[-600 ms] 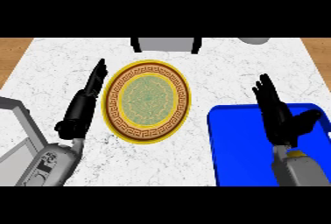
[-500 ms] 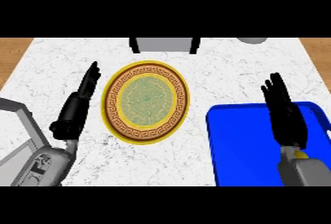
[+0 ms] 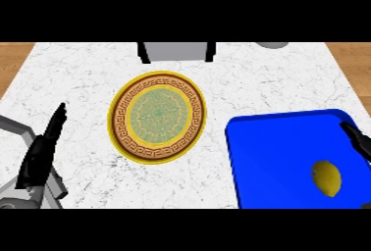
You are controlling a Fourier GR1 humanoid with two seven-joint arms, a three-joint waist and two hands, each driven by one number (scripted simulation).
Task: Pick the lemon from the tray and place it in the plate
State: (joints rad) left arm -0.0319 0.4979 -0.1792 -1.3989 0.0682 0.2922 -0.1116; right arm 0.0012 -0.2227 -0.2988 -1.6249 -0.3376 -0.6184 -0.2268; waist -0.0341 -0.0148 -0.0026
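The right hand (image 3: pixel 355 138) shows only as a few dark fingers at the view's right edge, over the far right rim of the tray (image 3: pixel 275 147); whether they are spread or curled cannot be told, and they hold nothing visible. The left hand (image 3: pixel 45 147) lies along the view's left side with fingers straight and together, pointing up the counter (image 3: pixel 87 73), resting and holding nothing. The lemon (image 3: pixel 327 178) lies in the tray's near right part, just below and left of the right hand, apart from it, untouched. The plate (image 3: pixel 157 115) sits to the tray's left, near but not touching it, with nothing in it. So the pick has not begun. The risks from here look these: the lemon is rounded and may roll on the flat blue floor if a finger nudges it before the thumb closes, sliding toward the near wall. The hand comes from the rim side, so fingers could catch the tray's wall and shift the whole tray toward the plate. The lemon also sits close to the view's lower edge, where the forearm may hide it during the reach.
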